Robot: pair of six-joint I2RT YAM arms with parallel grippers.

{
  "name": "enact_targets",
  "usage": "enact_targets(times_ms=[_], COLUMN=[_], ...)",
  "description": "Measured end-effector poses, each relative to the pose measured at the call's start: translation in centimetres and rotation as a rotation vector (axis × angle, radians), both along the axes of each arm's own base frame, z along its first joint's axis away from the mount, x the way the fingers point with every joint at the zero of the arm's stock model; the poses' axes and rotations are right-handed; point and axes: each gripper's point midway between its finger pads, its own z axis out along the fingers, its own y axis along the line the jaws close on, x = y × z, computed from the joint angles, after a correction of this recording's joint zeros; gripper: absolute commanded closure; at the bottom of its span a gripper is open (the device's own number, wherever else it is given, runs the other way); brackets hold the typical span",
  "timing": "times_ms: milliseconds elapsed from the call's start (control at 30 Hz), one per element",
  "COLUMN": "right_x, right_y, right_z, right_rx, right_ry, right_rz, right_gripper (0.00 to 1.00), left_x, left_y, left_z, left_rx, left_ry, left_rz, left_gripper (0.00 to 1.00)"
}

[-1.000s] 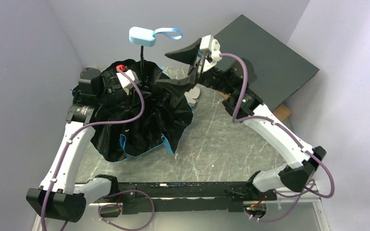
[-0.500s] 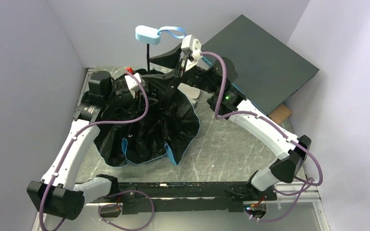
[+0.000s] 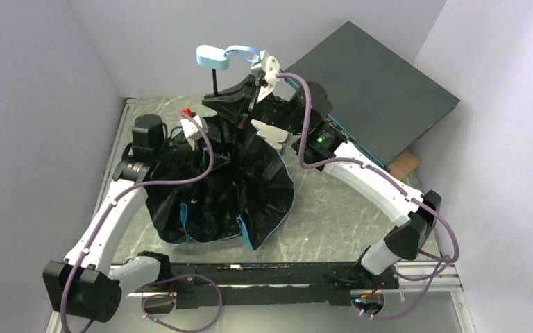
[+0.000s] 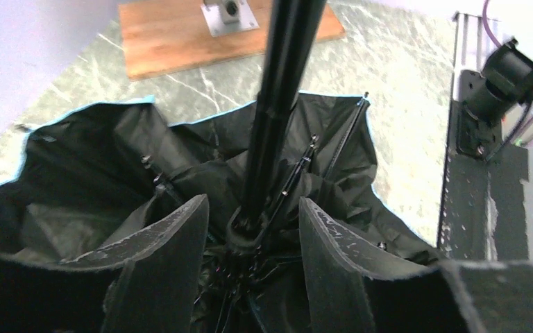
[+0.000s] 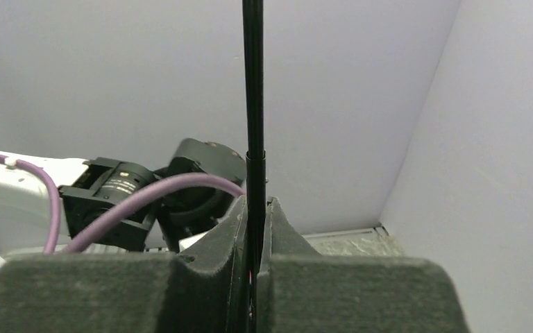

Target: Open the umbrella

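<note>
The umbrella lies upside down on the table, its black lining [image 3: 229, 187] facing up with sky-blue edges showing. Its thin black shaft [image 3: 216, 82] stands upright, topped by the light-blue handle [image 3: 212, 56] with a strap. My right gripper [image 3: 216, 101] is shut on the shaft [image 5: 252, 83] partway up, and the wrist view shows both pads pressed against it [image 5: 255, 205]. My left gripper [image 4: 252, 201] is low in the canopy [image 4: 97, 159], open, its fingers either side of the shaft's base and the rib hub [image 4: 250, 232] without touching them.
A big dark-grey flat box [image 3: 375, 90] leans at the back right, with a brown piece [image 3: 406, 163] beneath its corner. A pale object [image 3: 272, 130] lies beside the canopy. A wooden board [image 4: 180, 35] with a metal bracket sits beyond the umbrella. Walls close in on three sides.
My right gripper swung left to the shaft and shut on it. My left gripper's fingers have spread apart at the shaft's base. The canopy has shifted toward the front right.
</note>
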Motion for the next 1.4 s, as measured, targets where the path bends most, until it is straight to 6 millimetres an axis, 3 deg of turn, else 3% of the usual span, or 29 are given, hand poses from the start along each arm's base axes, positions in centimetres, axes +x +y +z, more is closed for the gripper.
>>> enact_targets(times_ms=[167, 300, 467, 633, 867, 1100, 1300, 1400], right_x=[0.3, 0.3, 0.2, 0.5, 1.6, 3.4, 4.7, 5.2], right_y=[0.0, 0.1, 0.1, 0.4, 0.8, 1.9, 2.4, 2.4], right_z=[-0.7, -1.0, -1.1, -1.2, -0.6, -0.9, -1.4, -1.4], right_rx=[-0.012, -0.013, -0.008, -0.008, -0.011, -0.044, -0.073, -0.084], right_ry=[0.024, 0.051, 0.075, 0.087, 0.090, 0.112, 0.142, 0.153], right_rz=[-0.002, 0.006, 0.014, 0.017, -0.011, -0.032, -0.046, -0.053], right_gripper=[1.00, 1.00, 1.00, 1.00, 1.00, 1.00, 1.00, 1.00], left_x=[0.6, 0.4, -0.6, 0.1, 2.2, 4.0, 5.4, 6.3], left_y=[1.8, 1.8, 0.3, -0.4, 0.4, 1.7, 2.4, 3.2], left_z=[1.0, 3.3, 5.4, 4.1, -1.2, -1.9, -2.7, -2.7], left_rx=[-0.054, -0.092, -0.124, -0.119, -0.071, -0.040, 0.008, 0.022], left_ry=[-0.069, -0.175, -0.278, -0.246, -0.131, -0.180, -0.232, -0.250], left_rz=[0.080, 0.087, 0.040, 0.031, 0.086, 0.120, 0.125, 0.145], left_gripper=[0.39, 0.41, 0.57, 0.72, 0.72, 0.74, 0.61, 0.61])
